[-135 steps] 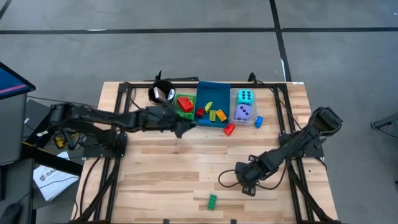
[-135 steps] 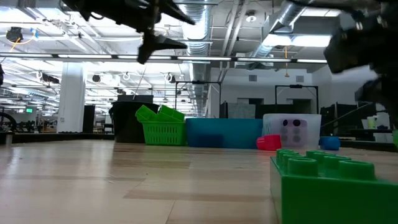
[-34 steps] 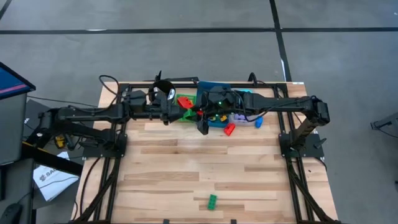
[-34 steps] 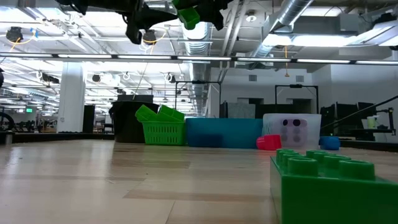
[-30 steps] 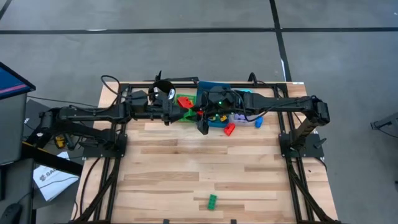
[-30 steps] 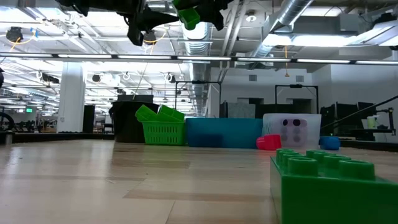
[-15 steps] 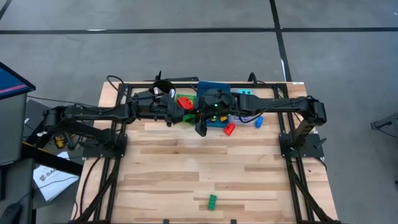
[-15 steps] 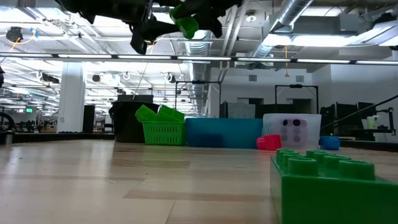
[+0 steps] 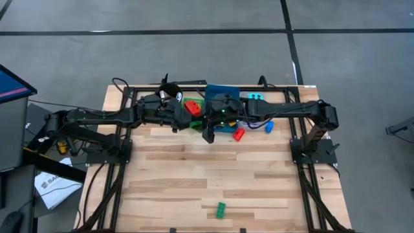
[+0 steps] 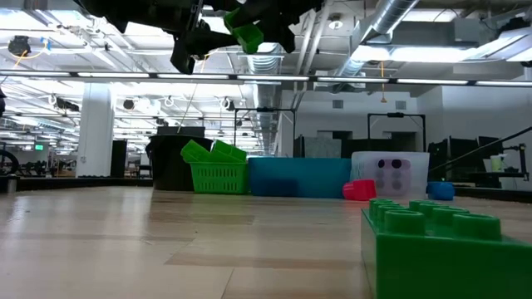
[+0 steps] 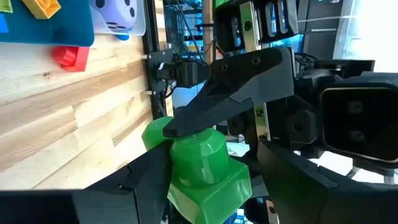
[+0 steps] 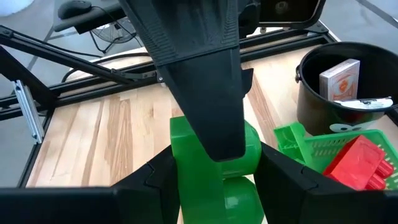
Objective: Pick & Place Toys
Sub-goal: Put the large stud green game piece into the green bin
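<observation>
Black cup (image 12: 348,93) holding card pack (image 12: 339,78), green tray (image 12: 348,152) holding red brick (image 12: 360,163)

From above, the two arms cross over the green tray (image 9: 194,116) and hide most of it. The near green brick (image 10: 440,249) is cut off by the low view's edge. The green brick (image 12: 217,168) held aloft is half covered by a dark finger. The card pack (image 12: 339,78) sits partly sunk in the black cup (image 12: 348,93).

two foam dice (image 9: 253,97), two green bricks (image 9: 221,208), one black cup (image 12: 339,87)
</observation>
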`<action>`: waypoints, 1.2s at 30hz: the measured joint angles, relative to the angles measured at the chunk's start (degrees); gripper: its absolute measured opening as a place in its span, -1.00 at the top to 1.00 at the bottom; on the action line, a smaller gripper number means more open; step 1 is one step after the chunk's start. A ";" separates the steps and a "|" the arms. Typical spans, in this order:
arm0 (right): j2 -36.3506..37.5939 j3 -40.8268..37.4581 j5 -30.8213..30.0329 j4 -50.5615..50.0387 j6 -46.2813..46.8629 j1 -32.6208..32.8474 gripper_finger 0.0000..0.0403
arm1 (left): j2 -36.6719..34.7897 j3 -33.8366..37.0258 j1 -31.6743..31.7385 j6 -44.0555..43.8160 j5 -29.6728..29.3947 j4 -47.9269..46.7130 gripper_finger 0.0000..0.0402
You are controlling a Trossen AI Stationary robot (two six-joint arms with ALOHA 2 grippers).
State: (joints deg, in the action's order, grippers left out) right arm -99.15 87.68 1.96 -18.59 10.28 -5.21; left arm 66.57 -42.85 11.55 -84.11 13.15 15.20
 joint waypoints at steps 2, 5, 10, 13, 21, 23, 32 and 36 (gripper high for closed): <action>0.00 0.00 0.12 0.24 0.00 0.00 0.22 | -0.04 0.00 0.02 0.17 0.58 -0.06 -0.11; 0.00 0.00 0.22 0.35 0.00 0.00 0.22 | -0.04 0.00 0.02 0.24 1.91 -0.47 0.01; 0.04 0.00 -0.18 0.44 -1.07 0.02 0.22 | -0.04 0.00 0.06 0.06 2.68 -0.94 0.22; 0.04 0.00 -0.26 0.42 -1.05 0.02 0.22 | -0.04 0.00 0.06 0.29 2.79 -0.96 0.22; 0.02 0.10 0.40 0.44 -0.85 0.02 -0.10 | 0.07 -0.11 0.15 4.06 3.30 -0.51 0.32; 0.02 0.13 0.46 0.47 -0.63 0.02 -0.23 | 0.09 -0.13 0.11 4.58 3.39 -0.37 0.38; 4.29 0.09 1.09 -2.12 -4.34 -0.22 -0.36 | -0.04 -0.35 0.72 5.95 3.46 0.41 0.46; 8.98 0.26 -0.52 -4.09 -4.50 -0.87 -0.37 | 0.11 -0.11 1.33 6.12 5.61 -0.76 0.44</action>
State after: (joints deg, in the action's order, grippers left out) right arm -90.17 87.94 1.44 -22.68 5.78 -6.09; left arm 66.67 -42.96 12.88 -77.99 18.77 14.45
